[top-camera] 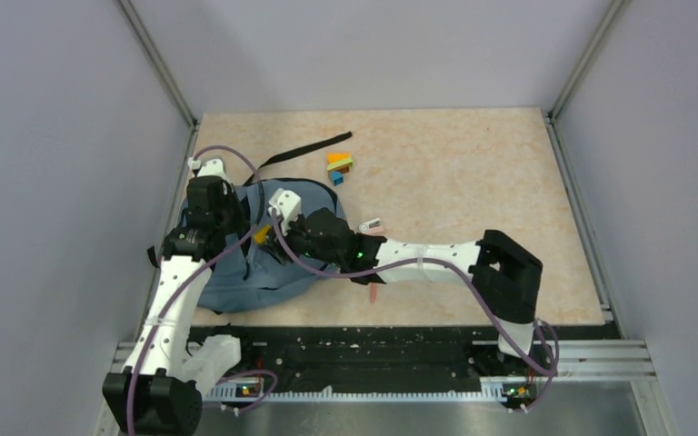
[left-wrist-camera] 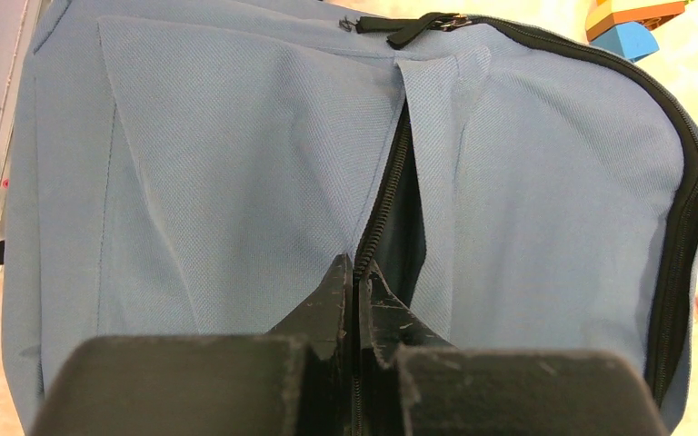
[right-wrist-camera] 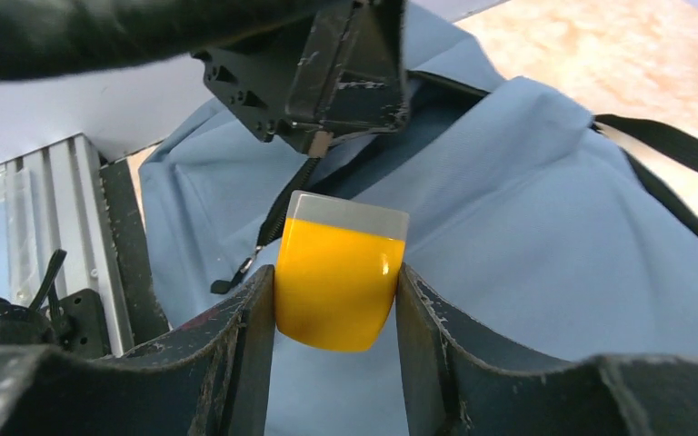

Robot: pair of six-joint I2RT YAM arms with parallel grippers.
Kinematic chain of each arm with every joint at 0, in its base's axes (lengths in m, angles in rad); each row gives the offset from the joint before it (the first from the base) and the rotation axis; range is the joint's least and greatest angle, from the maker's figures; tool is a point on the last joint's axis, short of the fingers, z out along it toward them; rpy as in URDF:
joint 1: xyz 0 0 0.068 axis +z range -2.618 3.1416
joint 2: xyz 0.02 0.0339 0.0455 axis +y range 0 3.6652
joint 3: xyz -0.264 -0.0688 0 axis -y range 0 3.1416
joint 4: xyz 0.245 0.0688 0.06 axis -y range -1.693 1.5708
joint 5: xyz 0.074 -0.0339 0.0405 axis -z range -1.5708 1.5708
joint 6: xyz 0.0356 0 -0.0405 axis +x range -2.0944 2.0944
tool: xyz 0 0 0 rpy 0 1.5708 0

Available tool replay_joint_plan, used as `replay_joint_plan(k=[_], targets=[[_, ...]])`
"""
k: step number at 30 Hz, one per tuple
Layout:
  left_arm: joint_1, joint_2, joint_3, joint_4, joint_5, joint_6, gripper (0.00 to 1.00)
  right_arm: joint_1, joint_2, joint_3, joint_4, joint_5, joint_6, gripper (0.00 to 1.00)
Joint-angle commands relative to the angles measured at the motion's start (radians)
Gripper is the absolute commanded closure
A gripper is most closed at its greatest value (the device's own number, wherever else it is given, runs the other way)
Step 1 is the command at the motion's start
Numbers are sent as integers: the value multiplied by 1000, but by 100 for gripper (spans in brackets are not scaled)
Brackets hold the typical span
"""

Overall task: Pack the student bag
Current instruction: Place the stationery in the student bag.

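At the near left of the counter (top-camera: 473,173), the student bag (top-camera: 236,292) lies flat, its long axis running roughly near to far, a black strap (top-camera: 314,150) trailing from its far end; left claw (left-wrist-camera: 356,265) is pinched closed on the zipper (left-wrist-camera: 389,177) of a partly open pocket; right claw (right-wrist-camera: 336,272) grips a grey-capped yellow block (right-wrist-camera: 338,304) over the blue fabric.

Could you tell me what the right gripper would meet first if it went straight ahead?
Probably the student bag, near its zipper opening below the left gripper; the held yellow item would touch first, though depth is unclear.
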Motion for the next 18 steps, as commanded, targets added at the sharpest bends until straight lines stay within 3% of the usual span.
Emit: replay_joint_plan(k=[1, 12, 18], targets=[[5, -23, 14, 40, 36, -14, 100, -11, 64, 99, 24, -100, -22, 100], [7, -24, 14, 44, 63, -17, 100, -33, 174, 158, 100, -169, -57, 100], [7, -37, 12, 47, 66, -15, 100, -48, 227, 249, -4, -133, -114, 100]])
